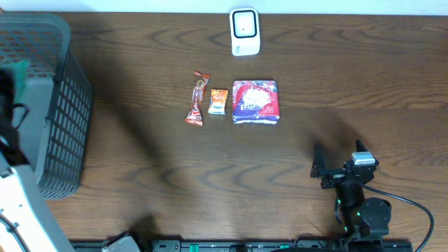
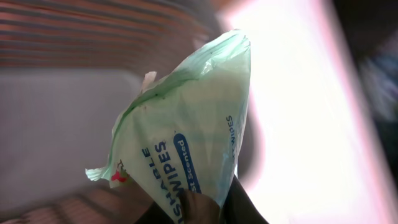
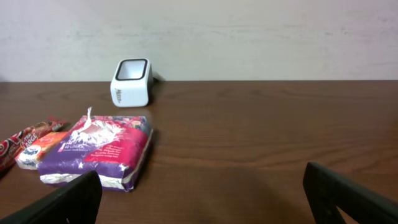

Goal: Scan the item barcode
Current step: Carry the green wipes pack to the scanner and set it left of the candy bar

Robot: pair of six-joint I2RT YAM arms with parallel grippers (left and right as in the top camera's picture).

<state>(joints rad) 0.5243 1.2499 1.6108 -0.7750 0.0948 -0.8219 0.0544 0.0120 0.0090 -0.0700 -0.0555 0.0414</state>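
- Near right: the right arm [image 1: 364, 210] is found low over the dark wooden table [image 1: 140, 175]. The right jaws are spread wide, with nothing between them.
- Left edge: the left arm [image 1: 10, 122] is seen over the grey plastic lattice basket [image 1: 66, 126]. The left jaws are pinched narrow on one end of the pale green soft pack of wipes [image 2: 186, 143], the task's item. The rest of the pack stands free beyond the grip. It is clear of the basket floor. No barcode is shown on the visible face.
- Middle: a row is laid out, consisting of a red-brown candy bar [image 1: 198, 98], a small orange sachet [image 1: 219, 101] and a purple-and-white soft packet [image 1: 255, 101]. They lie close together, well apart from both arms.
- Far: the white box-shaped barcode scanner [image 1: 245, 31] is set near the far edge, its dark-rimmed window turned upward.
- Step in hand, as judged: the pack is to be lifted out and carried to the table, beside the candy bar.
  - A straight rise is advised until the basket wall is cleared.
  - The row should be kept clear of, not swept.
  - The pack is soft and gripped by one end, so sag and swing are to be expected and a slow carry is preferred.
  - The barcode face should be found after the pack is set down, then presented flat and steady above the window.
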